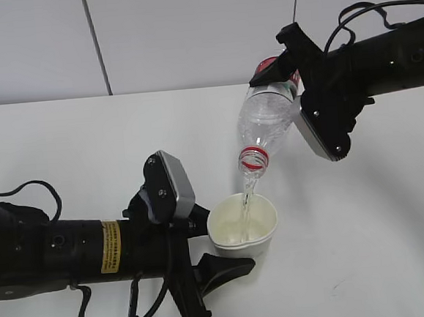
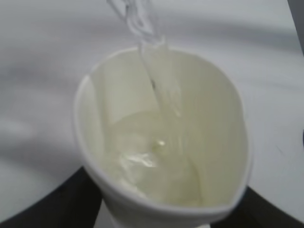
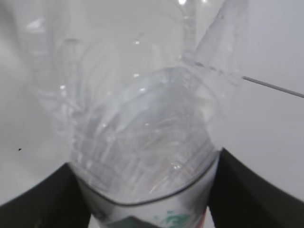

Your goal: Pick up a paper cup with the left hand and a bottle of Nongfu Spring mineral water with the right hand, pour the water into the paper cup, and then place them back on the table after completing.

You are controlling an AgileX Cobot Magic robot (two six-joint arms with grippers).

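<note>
Nearest the exterior camera, the left hand [image 1: 212, 250] reaches in from the lower left, its black fingers closed around the paper cup [image 1: 243, 226]. The cup sits low over the white table [image 1: 85, 139]; whether its base touches the surface cannot be told. In the left wrist view the cup's rim [image 2: 164, 128] is pinched out of round, a sign of a firm grip that keeps it steady under the stream. The cup is held upright with its mouth open to the bottle above, so that the pour lands inside rather than on the tabletop.

A thin stream of water [image 1: 248, 200] falls from the bottle's neck into the cup, and a shallow pool [image 2: 147, 161] gathers at the bottom; the cup looks well short of full.

Farther back and higher, the right hand [image 1: 302, 96] comes in from the upper right, clamped on the label end of the Nongfu Spring bottle [image 1: 268, 121]. The bottle is tipped steeply, neck down and to the left, its mouth just above the cup's rim, apparently to keep the fall short and limit splashing. The right wrist view shows the clear ribbed body [image 3: 142, 137] between the dark fingers.

By this evidence the pouring step is under way, with both items yet to be set back on the table.
</note>
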